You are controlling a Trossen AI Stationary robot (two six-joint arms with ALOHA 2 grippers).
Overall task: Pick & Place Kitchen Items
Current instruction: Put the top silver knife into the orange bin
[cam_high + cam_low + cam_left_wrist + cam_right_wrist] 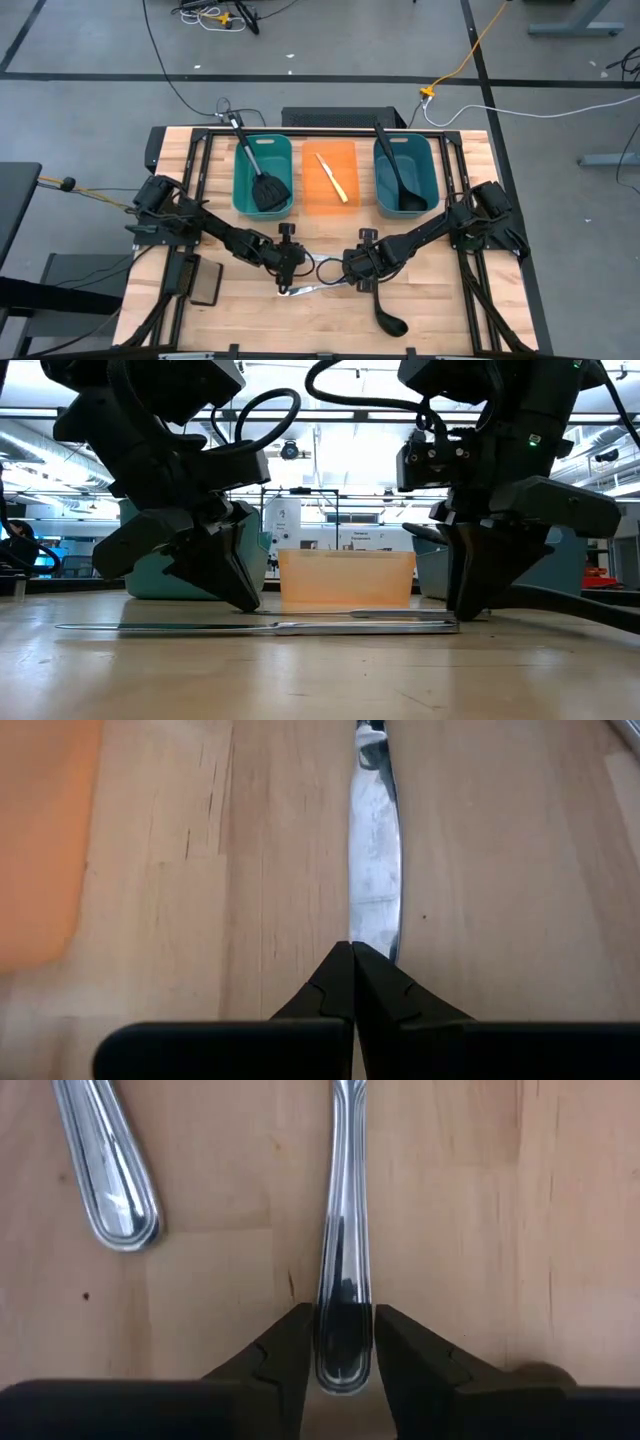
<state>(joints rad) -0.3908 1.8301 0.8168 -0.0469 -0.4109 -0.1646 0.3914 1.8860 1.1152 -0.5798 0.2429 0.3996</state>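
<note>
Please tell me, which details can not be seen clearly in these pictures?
- High view: the silver knives lie partly under both grippers; their number is unclear.
- Left wrist view: the shut left gripper covers the blade's near end.
- Right wrist view: a second handle is cut off at the edge.
- Low view: the orange bin's contents are hidden by its wall.

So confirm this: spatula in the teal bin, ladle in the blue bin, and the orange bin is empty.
Not quite. The orange bin is not empty: a cream-handled knife lies in it, as the high view shows. The spatula is in the teal bin and the ladle in the blue bin, as you said.
</note>
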